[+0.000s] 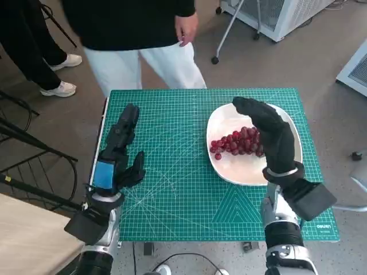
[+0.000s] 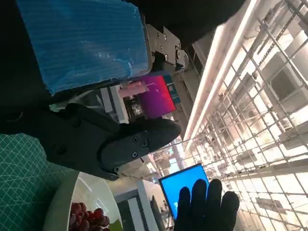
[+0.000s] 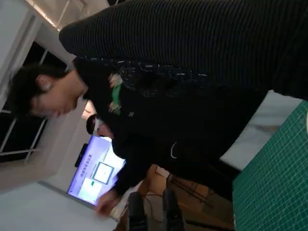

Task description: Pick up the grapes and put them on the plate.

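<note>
Seen from above, a small table is covered by a green cutting mat (image 1: 183, 189) printed with a white grid. On the mat's right half sits a white plate (image 1: 229, 169), and a bunch of dark red grapes (image 1: 235, 142) lies on it, near the middle. The right hand (image 1: 269, 134), in a black knitted glove, is raised above the plate with its fingers stretched forward and held together; it holds nothing, and part of the grapes is hidden beneath it. The left hand (image 1: 121, 150), black with blue tape over its back, rests over the mat's left side, well apart from the plate, fingers extended and spread, gripping nothing. The camera behind the left hand shows the blue-taped back (image 2: 82, 43), the plate's rim (image 2: 60, 202) with a few grapes (image 2: 86, 219) on it, and the gloved fingers (image 2: 207, 204) of the other hand. Beyond the table's far edge stands a person (image 1: 137, 34) in a black top and white trousers (one hand hangs by their side); a second person's leg and white shoes (image 1: 60, 89) appear at the upper left.
</note>
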